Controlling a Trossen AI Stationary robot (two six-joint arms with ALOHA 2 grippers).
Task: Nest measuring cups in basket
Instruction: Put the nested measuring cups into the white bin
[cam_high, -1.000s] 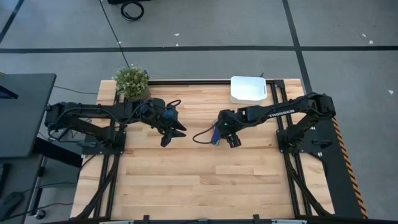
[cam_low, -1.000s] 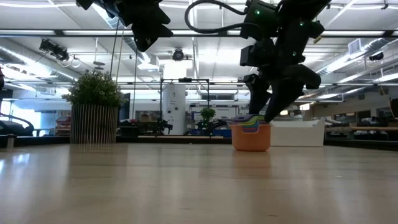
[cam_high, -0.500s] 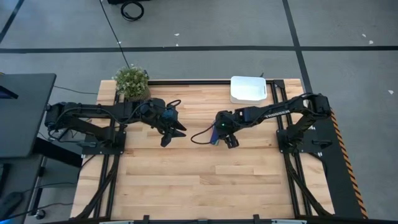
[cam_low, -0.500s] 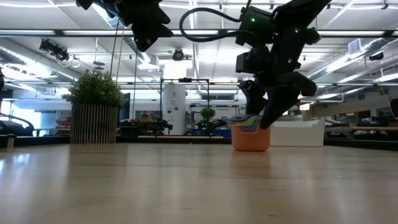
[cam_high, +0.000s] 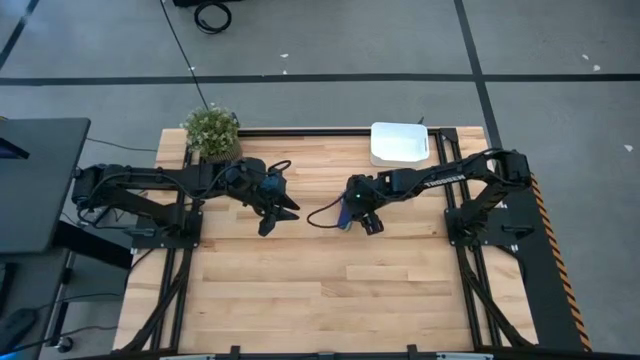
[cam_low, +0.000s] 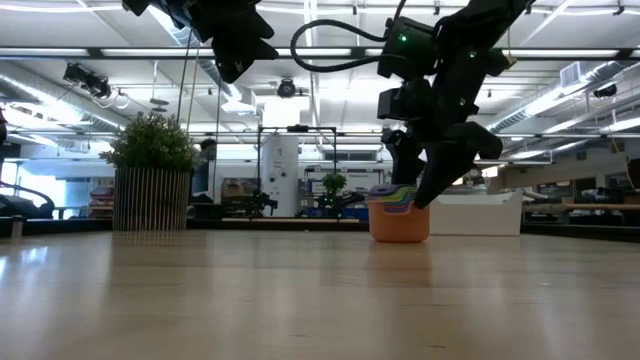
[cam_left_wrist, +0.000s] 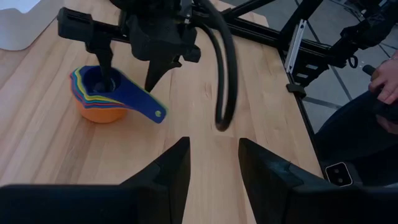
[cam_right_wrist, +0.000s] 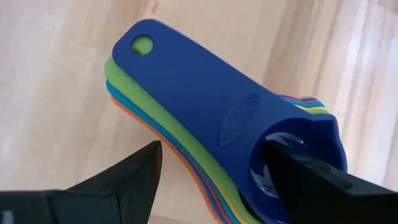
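- The set of small round plastic measuring cups (cam_left_wrist: 102, 96), already nested with the orange one outermost and the dark blue one on top, stands on the pale wooden table (cam_high: 320, 290), well apart from the shallow white plastic basket (cam_high: 399, 144) at the far edge.
- The right gripper (cam_left_wrist: 127, 78) hangs over the stack, jaws spread wide, one finger dipping into the top cup and the other outside its rim; nothing is clamped yet.
- The left gripper (cam_left_wrist: 213, 163) waits apart, open and empty.
- By my judgement the stack is light, stiff and smooth, so it may slip or skate; pinching the wall risks lifting only the inner cups; the fanned flat handles (cam_right_wrist: 186, 106), gripped together, look the safer hold.
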